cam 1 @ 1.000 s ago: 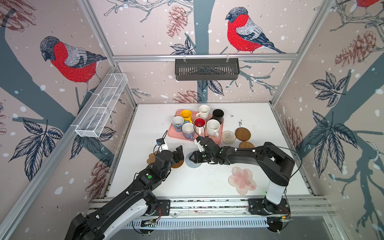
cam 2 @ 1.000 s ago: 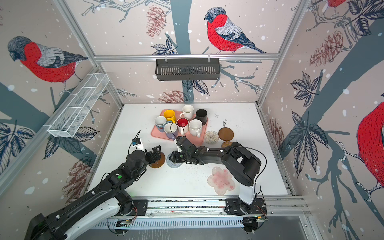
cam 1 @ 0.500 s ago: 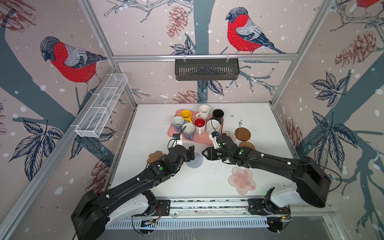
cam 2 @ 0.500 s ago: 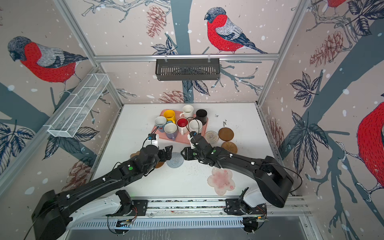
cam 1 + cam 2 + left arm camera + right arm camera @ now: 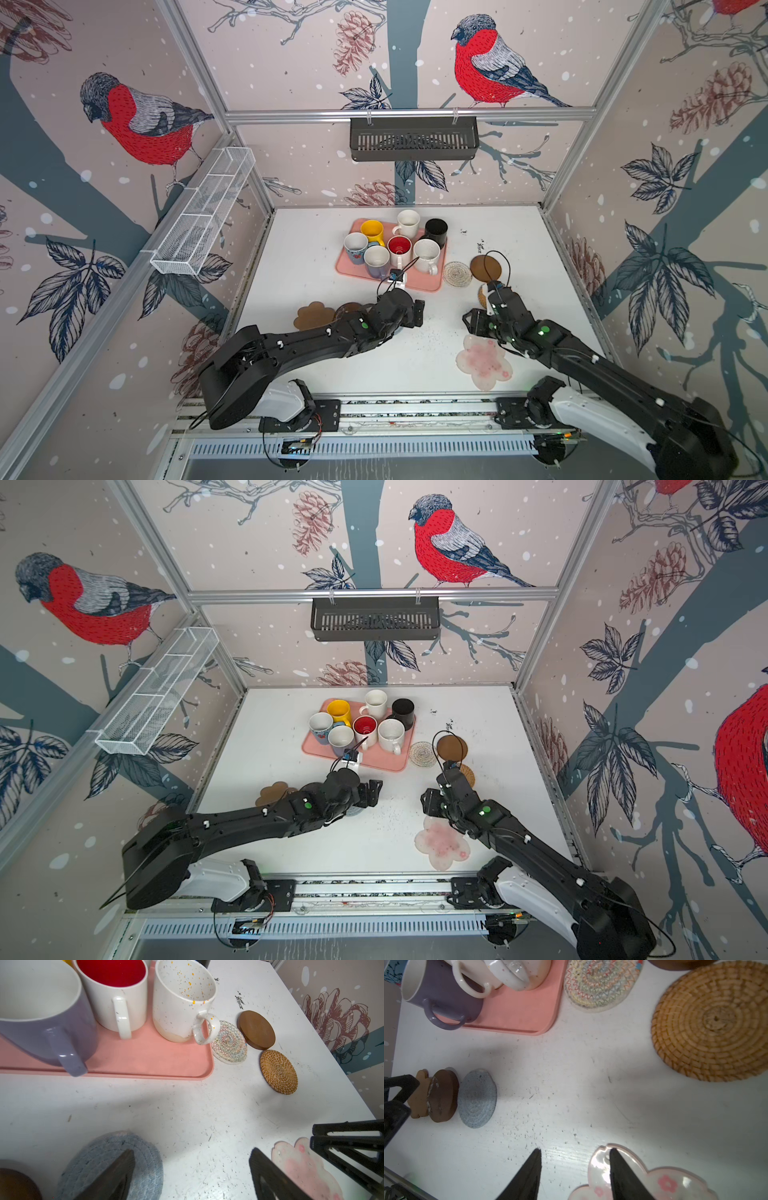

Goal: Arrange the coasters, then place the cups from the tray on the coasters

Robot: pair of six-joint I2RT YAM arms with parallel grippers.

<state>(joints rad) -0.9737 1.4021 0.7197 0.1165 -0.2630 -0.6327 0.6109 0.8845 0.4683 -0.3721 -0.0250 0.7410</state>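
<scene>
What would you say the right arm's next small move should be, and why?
Probably lower the right gripper and pinch the flower coaster by its edge, to reposition it. The jaws stand open, one finger over that edge, the other over bare table. The coaster lies alone near the table's front, and all cups are on the tray, so arranging likely comes first.

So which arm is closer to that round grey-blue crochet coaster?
Left. Its fingers hover at the grey-blue coaster; the right arm's fingers sit apart, at the pink-white flower-shaped coaster.
</scene>
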